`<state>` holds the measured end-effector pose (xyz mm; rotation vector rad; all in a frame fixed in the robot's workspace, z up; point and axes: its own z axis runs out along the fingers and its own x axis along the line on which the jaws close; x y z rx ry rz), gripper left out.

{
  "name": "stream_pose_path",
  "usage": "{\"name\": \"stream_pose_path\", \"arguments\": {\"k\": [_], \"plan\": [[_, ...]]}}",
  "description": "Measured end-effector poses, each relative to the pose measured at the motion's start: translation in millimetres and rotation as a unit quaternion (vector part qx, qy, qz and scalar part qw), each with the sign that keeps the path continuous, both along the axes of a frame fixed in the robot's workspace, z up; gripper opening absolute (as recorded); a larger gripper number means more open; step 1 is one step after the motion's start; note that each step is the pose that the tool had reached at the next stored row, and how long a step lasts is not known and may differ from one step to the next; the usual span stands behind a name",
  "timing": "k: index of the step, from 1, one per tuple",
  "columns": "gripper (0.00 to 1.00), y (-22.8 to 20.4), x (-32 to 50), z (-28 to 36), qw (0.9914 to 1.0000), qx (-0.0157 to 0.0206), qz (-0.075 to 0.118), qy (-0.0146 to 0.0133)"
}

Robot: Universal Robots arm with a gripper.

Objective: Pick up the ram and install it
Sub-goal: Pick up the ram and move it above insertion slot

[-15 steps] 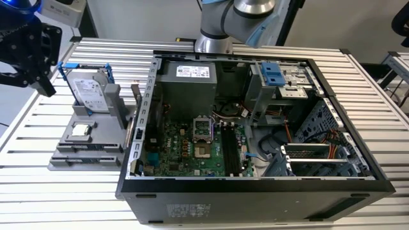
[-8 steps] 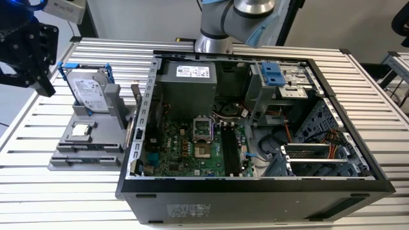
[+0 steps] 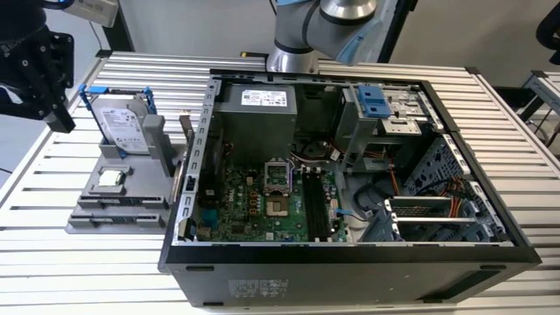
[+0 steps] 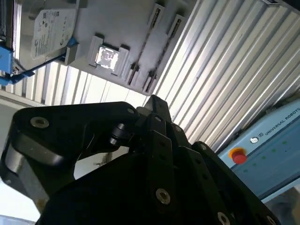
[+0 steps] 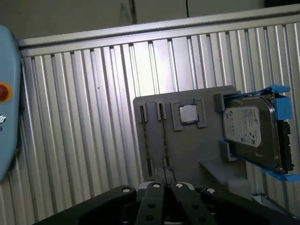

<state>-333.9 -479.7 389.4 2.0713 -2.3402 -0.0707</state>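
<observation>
Now: your hand [image 3: 44, 85] hangs over the tabletop [image 3: 52, 262], near the grey holder [image 5: 187, 154].
The ram [image 5: 146, 138] stands edgewise in that holder's slots, untouched (hand closed).

First wrist view: thin dark ram strips [image 5: 163, 136] edge-on in grey slotted holder [image 5: 187, 150], near ends in view just beyond black hand [image 5: 166, 190]. Blue-framed silver hard drive [image 5: 248, 131] at holder's end clipped by picture edge.
</observation>
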Motion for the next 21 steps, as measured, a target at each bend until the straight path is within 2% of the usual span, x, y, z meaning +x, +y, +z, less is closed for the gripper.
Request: {"name": "stream_pose_path", "arguments": {"k": [2,5,12,17,19,21], "plan": [[0.00,0.0,0.0,0.0,0.99986,0.0000,0.016,-0.0002],[0.00,0.0,0.0,0.0,0.99914,0.0000,0.041,-0.0004],[0.00,0.0,0.0,0.0,0.99563,0.0000,0.093,-0.0010],[0.00,0.0,0.0,0.0,0.99541,0.0000,0.096,-0.0011],[0.00,0.1,0.0,-0.3,0.99541,-0.0001,0.096,-0.0026],[0.00,0.0,0.0,-1.2,0.99540,0.0019,0.096,-0.0046]]}}
